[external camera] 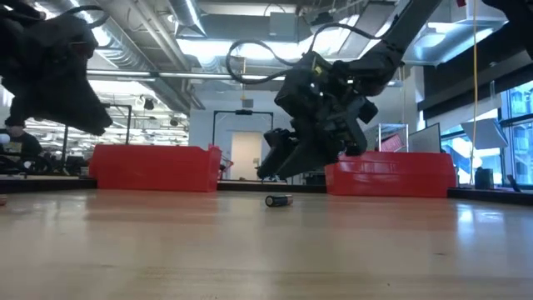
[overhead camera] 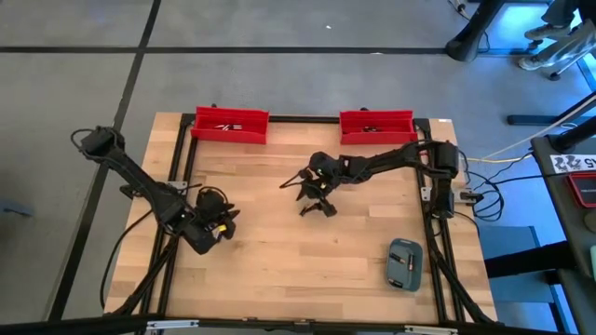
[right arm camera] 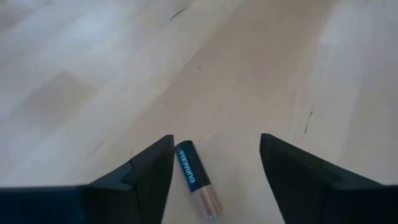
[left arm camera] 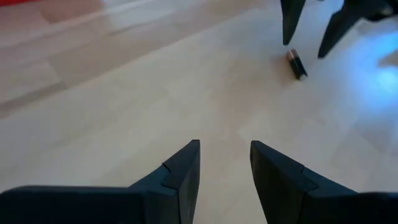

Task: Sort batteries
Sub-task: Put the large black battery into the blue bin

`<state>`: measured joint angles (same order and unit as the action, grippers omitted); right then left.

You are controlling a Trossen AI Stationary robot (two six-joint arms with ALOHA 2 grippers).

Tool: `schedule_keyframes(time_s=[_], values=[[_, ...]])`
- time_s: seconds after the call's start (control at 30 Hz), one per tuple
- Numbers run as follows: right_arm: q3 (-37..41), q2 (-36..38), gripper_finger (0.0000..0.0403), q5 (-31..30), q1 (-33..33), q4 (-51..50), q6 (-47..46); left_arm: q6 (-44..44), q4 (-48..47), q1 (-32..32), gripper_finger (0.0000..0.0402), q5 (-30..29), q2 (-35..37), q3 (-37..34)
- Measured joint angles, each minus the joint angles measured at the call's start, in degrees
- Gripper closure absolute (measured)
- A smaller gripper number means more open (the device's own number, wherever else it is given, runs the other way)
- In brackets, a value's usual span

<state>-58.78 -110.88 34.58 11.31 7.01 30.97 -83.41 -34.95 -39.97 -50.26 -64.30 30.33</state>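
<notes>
Several batteries (right arm camera: pixel 198 178), two red bins (overhead camera: pixel 230 125)

battery (right arm camera: pixel 198 179) on table (overhead camera: pixel 279 270) (between right gripper's (right arm camera: pixel 214 171) jaws)

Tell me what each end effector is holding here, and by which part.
Nothing. The right end effector stands open over a battery lying on the table; the left end effector is open, empty.

Overhead: straight down on the whole pale wooden table (overhead camera: pixel 279 233). Low: level along the boards, facing two red plastic bins (external camera: pixel 154 167). Wrist cameras: close above the wood; both catch the small dark cylindrical battery (right arm camera: pixel 196 177), also in low view
</notes>
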Motion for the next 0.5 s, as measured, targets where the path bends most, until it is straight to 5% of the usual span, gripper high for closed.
schedule_keyframes(time_s=[0.23, 0.5], values=[[0.0, -2.7, 0.0160, -0.7, -0.1, 0.2, 3.2, 4.6, 3.5, 3.2, 0.0270, -0.8, -1.1, 0.0], [-0.2, -6.3, 0.0250, -0.1, 0.0, -0.4, 4.6, 7.4, 6.1, 5.6, 0.0270, -1.1, -2.6, 0.0]])
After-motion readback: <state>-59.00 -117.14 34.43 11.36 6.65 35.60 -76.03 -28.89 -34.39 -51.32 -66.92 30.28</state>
